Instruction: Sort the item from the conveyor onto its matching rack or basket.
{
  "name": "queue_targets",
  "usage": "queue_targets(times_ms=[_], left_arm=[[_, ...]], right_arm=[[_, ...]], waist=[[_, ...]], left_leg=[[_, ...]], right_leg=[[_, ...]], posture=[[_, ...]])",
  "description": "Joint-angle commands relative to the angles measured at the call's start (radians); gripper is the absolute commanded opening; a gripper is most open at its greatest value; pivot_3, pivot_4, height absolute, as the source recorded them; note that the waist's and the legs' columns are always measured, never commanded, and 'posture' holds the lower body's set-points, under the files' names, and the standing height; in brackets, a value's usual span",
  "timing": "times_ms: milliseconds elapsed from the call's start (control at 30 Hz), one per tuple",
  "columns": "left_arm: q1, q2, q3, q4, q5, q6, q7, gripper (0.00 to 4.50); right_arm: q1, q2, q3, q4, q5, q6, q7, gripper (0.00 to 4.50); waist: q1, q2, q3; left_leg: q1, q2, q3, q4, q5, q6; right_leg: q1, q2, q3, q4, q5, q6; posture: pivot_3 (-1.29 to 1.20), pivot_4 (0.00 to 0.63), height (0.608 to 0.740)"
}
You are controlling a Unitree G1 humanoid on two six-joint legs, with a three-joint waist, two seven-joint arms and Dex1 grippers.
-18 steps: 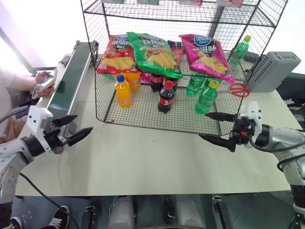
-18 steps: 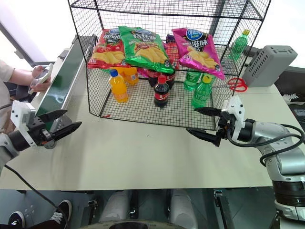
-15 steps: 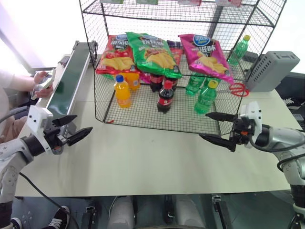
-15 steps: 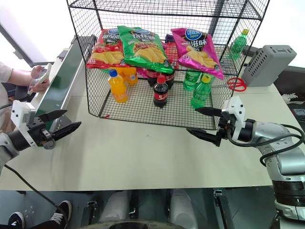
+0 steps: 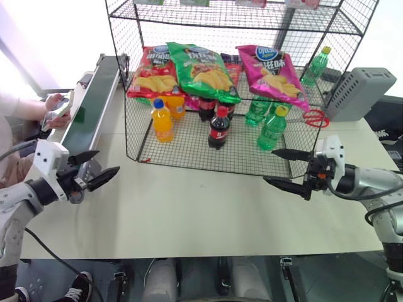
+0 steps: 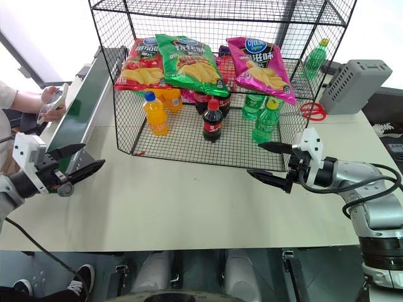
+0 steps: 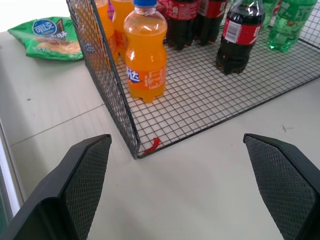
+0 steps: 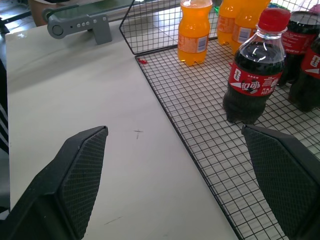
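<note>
The item, a magenta-pink chip bag [image 5: 274,68], lies on the middle shelf of the black wire rack [image 5: 208,160], to the right of a green bag [image 5: 203,70] and a red bag [image 5: 153,72]. The dark-green conveyor [image 5: 88,110] runs along the table's left side. My left gripper [image 5: 107,162] hovers open over the table by the conveyor's near end, holding nothing. My right gripper [image 5: 269,166] hovers open in front of the rack's right corner, also holding nothing.
Orange [image 5: 162,119], cola [image 5: 218,128] and green [image 5: 272,128] bottles stand on the rack's bottom shelf. A person's hand [image 5: 55,104] holds a device by the conveyor. A grey box [image 5: 359,93] and a red ring [image 5: 317,117] sit at the right. Another green bag [image 7: 47,37] lies behind the rack.
</note>
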Motion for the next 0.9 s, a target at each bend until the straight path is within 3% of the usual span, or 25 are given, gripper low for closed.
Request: queue_targets(times_ms=[33, 900], left_arm=[[-0.017, 0.008, 0.005, -0.001, 0.005, -0.025, -0.012, 4.5], [-0.027, 0.012, -0.027, 0.021, 0.027, -0.029, -0.036, 4.5]], right_arm=[[-0.001, -0.001, -0.016, -0.006, 0.002, -0.026, 0.008, 4.46], [0.056, -0.015, -0.062, -0.047, 0.022, -0.027, -0.006, 4.46]], waist=[[0.0, 0.0, 0.0], [0.0, 0.0, 0.0]], left_leg=[[0.0, 0.0, 0.0, 0.0, 0.0, 0.0], [0.0, 0.0, 0.0, 0.0, 0.0, 0.0]], right_leg=[[0.0, 0.0, 0.0, 0.0, 0.0, 0.0], [0.0, 0.0, 0.0, 0.001, 0.0, 0.0]], posture=[[0.0, 0.15, 0.74], [0.0, 0.15, 0.74]])
